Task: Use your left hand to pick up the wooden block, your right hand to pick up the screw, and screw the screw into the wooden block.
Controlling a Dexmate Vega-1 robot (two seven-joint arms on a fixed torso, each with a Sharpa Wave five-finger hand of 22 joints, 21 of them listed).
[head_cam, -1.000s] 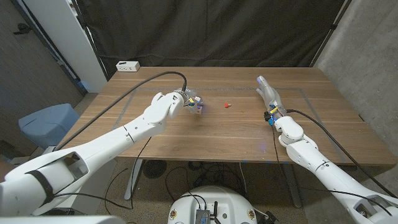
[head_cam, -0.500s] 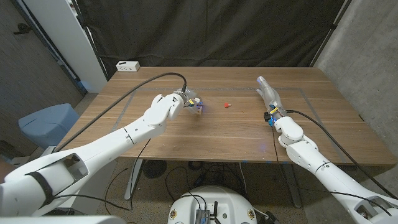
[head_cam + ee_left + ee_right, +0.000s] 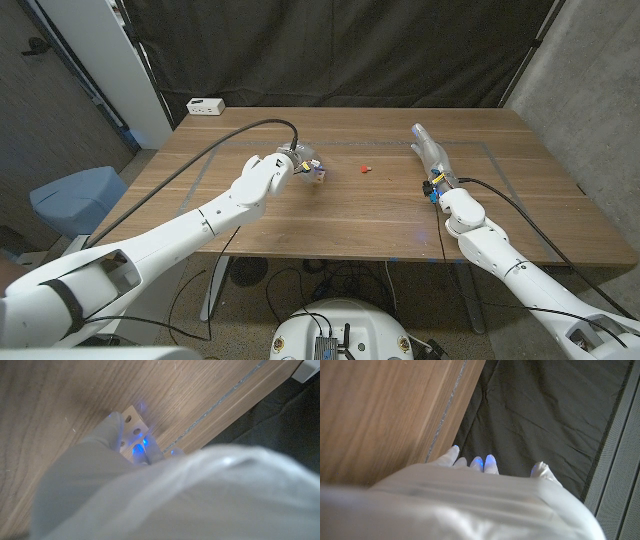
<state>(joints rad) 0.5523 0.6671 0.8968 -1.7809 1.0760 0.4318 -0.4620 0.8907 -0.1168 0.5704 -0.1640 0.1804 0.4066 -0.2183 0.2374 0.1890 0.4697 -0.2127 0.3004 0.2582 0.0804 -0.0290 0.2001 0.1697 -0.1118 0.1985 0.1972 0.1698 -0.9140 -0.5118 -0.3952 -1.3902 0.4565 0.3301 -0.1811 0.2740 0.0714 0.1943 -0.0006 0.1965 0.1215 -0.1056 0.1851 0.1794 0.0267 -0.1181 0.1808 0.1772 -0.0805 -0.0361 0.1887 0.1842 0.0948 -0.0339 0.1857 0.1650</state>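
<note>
In the head view we see our left hand (image 3: 300,160) closed around the wooden block (image 3: 318,174) at the middle of the table (image 3: 340,215), the red screw (image 3: 365,169) lying just beside it toward our right hand (image 3: 430,152), which holds nothing, fingers stretched out together. The left wrist view shows fingers (image 3: 112,430) gripping the block (image 3: 134,427), holes visible. In the right wrist view our fingertips (image 3: 485,462) reach past the table edge (image 3: 445,415), empty.
</note>
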